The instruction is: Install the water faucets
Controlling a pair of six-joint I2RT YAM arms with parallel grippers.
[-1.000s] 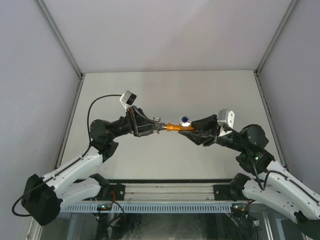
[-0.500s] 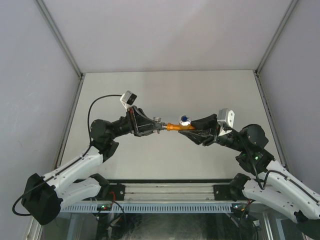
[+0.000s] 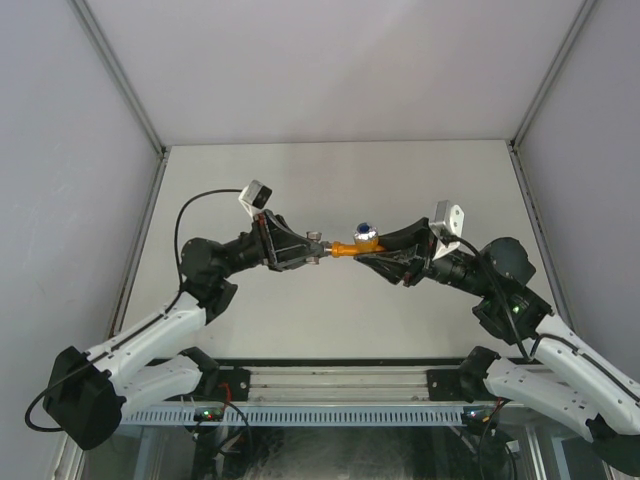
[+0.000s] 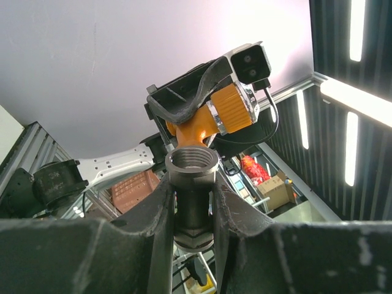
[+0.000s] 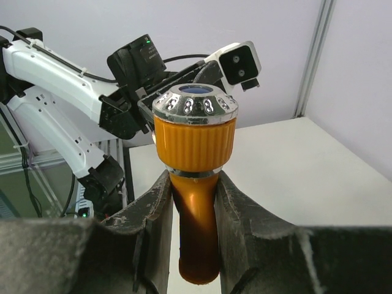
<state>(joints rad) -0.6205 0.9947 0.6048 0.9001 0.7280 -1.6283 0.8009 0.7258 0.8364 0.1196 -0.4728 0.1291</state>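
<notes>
One pale table (image 3: 330,185), grey walls (image 3: 60,200) (tap (image 3: 348,250) aloft)

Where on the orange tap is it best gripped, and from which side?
Grip the tap's smooth stem below the ribbed knob, from the side away from the grey fitting, as the right hand does: the stem is narrow and straight, and the joining end is left free.

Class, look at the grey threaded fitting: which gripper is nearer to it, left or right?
Left. The left gripper is shut on the grey fitting itself. The right gripper faces it from the other side, shut on the orange tap body.
</notes>
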